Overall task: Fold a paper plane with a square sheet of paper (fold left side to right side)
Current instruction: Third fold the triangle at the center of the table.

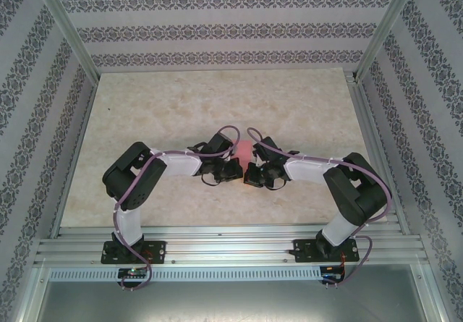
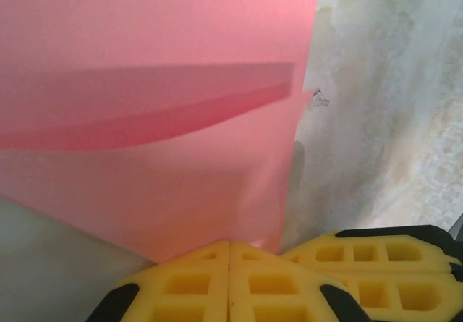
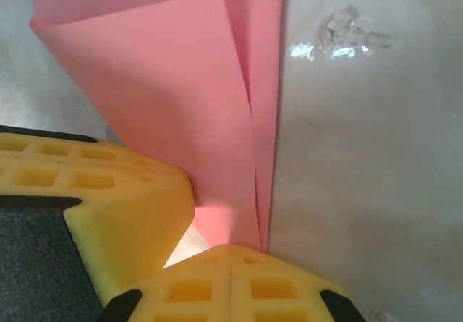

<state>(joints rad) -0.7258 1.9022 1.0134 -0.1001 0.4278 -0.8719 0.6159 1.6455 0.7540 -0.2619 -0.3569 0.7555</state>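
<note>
Since both arms meet over the middle of the table, the sheet lies directly between them. The left gripper is on one side and the right gripper on the other, so neither arm is the nearer.

From the left wrist, the pads are pressed together and the pink paper runs down into their seam, so that gripper looks clamped on the near edge. From the right wrist, the right gripper is closed the same way. Two layers of the sheet taper into its seam, so it too appears to pinch paper. A finger of the left gripper sits just beside it on the left.

From both sets of jaws the sheet stretches straight ahead, away from the fingertips. It is doubled over. In the right wrist view the free edges lie almost one on the other along the right side, running straight out from the jaws. The bend is on the opposite side, at upper left, and it is rounded, with the top layer bulging rather than flat.

By my reading, the side is brought across but not yet creased. The coming move turns on that bend lying on the left gripper's side. That gripper seems better placed to flatten it while the right one keeps the edges matched.
</note>
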